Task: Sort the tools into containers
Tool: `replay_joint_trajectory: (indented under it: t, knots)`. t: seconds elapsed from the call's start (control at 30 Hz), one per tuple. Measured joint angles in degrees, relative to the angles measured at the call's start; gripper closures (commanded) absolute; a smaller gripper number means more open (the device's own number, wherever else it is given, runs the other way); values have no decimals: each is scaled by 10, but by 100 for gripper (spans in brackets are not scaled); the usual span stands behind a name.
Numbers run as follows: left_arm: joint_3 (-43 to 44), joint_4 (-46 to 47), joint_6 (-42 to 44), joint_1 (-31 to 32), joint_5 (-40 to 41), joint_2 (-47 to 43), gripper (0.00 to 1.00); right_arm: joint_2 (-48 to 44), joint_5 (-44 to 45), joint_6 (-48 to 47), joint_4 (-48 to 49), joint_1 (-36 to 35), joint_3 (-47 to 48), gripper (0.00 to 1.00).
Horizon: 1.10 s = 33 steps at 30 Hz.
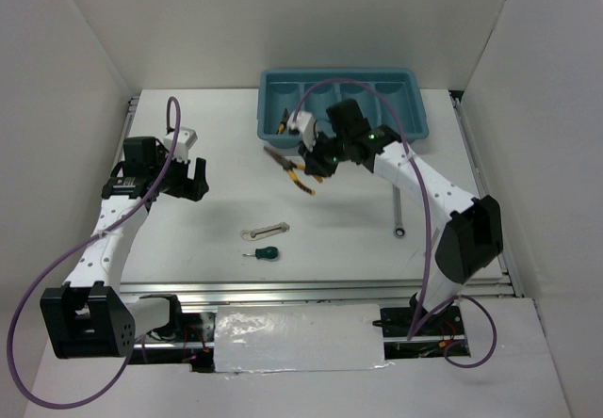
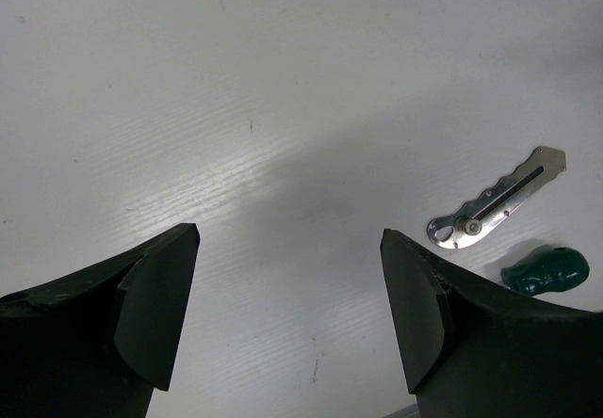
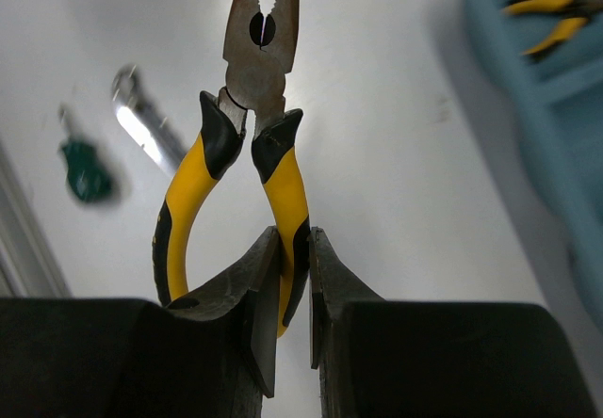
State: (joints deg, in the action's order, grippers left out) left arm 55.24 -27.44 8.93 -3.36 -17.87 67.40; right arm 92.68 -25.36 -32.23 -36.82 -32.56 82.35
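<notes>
- Your right gripper (image 1: 316,159) is clamped on the pliers (image 1: 294,171). In the wrist view its fingers (image 3: 259,277) pinch one yellow handle, and the other handle hangs free to the side.
- The pliers' (image 3: 254,88) metal nose points away from the gripper, and the nose is nearly closed.
- From above, you hold the pliers over the table (image 1: 217,145), just in front of the tray's (image 1: 419,117) near-left corner and not over any compartment.
- A second pliers (image 3: 551,18) already lies in the tray. From above it shows in the leftmost compartment (image 1: 285,121).
- Your left gripper (image 1: 188,178) sits over the left side of the table, well apart from the tray. Its fingers (image 2: 155,305) are spread wide with only bare table between them.
- The silver piece (image 1: 265,233) and the screwdriver (image 1: 267,252) lie just beside each other on the table near the front edge, between your two arms. The left wrist view shows both off to the right of the gripper.
- The wrench (image 1: 399,213) lies on the table beside your right arm, partly hidden by it.
</notes>
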Motion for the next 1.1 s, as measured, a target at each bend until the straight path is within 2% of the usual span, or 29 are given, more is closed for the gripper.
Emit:
replay_joint_trajectory:
  t: [0.13, 0.23, 0.43, 0.67, 0.83, 1.1]
  knots:
    - [10, 10, -15, -1, 0, 10, 8, 85, 19, 173, 35, 53, 127, 100]
    - [26, 10, -24, -3, 0, 32, 9, 133, 64, 277, 58, 72, 168, 100]
    - [34, 13, -34, -9, 3, 43, 8, 251, 122, 416, 75, 75, 271, 100]
    - [32, 11, -44, -11, 11, 41, 8, 334, 202, 473, 163, 74, 300, 100]
    - [28, 5, -46, -11, 13, 34, 8, 398, 267, 480, 232, 74, 329, 100]
    - [6, -3, -45, -15, 16, 12, 8, 421, 296, 468, 296, 69, 332, 98]
